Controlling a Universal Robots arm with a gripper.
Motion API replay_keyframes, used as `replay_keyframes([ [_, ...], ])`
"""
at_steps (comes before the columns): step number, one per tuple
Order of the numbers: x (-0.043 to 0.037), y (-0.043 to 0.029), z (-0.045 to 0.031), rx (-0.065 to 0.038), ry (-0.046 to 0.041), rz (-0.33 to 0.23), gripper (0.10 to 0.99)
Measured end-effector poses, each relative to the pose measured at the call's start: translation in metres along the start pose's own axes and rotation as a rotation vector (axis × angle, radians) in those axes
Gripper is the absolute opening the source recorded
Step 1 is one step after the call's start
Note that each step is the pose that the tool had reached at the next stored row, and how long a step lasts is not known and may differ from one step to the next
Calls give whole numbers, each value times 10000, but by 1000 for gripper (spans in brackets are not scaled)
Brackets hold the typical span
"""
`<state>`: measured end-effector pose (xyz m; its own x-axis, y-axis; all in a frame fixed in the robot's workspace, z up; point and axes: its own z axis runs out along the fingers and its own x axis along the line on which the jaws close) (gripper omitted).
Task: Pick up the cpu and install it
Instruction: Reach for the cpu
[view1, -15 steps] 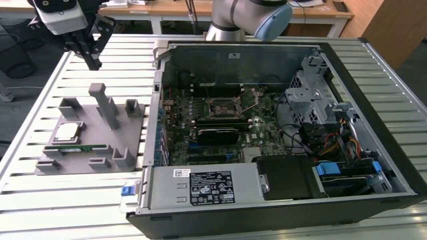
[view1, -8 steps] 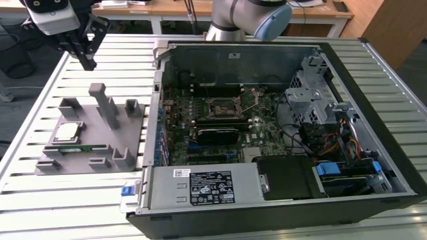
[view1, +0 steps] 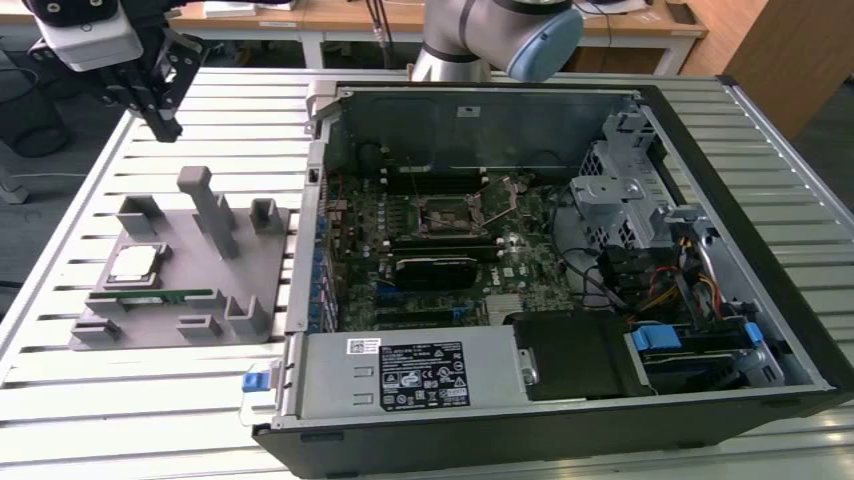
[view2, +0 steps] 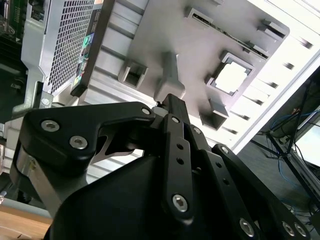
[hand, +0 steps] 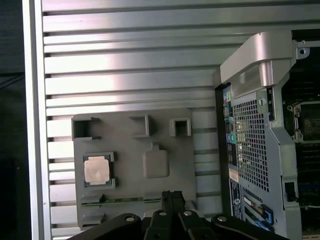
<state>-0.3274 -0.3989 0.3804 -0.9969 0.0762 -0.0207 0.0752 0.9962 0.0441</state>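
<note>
- Nearest, along the lower edge of the exterior view, the slatted aluminium table (view1: 147, 400) runs in long, ribbed silver strips with dark gaps between them.
- An open computer case (view1: 441, 445) with black walls lies on the table and takes up the centre and right of the frame. A grey sheet-metal power supply (view1: 400, 370) with a label sits against its near wall.
- Deeper inside the case, the dark motherboard (view1: 521, 260) lies flat, with a square, metal-framed socket (view1: 447, 212) near its middle.
- At the lower left of the exterior view, just beside the case, a matte grey moulded fixture (view1: 187, 270) with upright posts and open pockets rests on the slats.
- The cpu (view1: 134, 262), a flat square with a bright silver top, lies in a square pocket of that fixture.
- A thin green memory stick (view1: 158, 296) lies in a slot near the cpu, on its near side.
- At the upper left of the exterior view, the gripper (view1: 163, 125) hangs above the table beyond the fixture, well apart from the cpu. Its black, bolted fingers are clenched together on nothing.
- At the top centre stands the pale grey robot arm (view1: 494, 35) with a blue cap. Wooden desks (view1: 267, 15) cross the room behind it.
</note>
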Motion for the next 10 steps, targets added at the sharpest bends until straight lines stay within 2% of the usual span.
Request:
replay_keyframes([
  [10, 127, -10, 7, 1, 7, 1, 106],
])
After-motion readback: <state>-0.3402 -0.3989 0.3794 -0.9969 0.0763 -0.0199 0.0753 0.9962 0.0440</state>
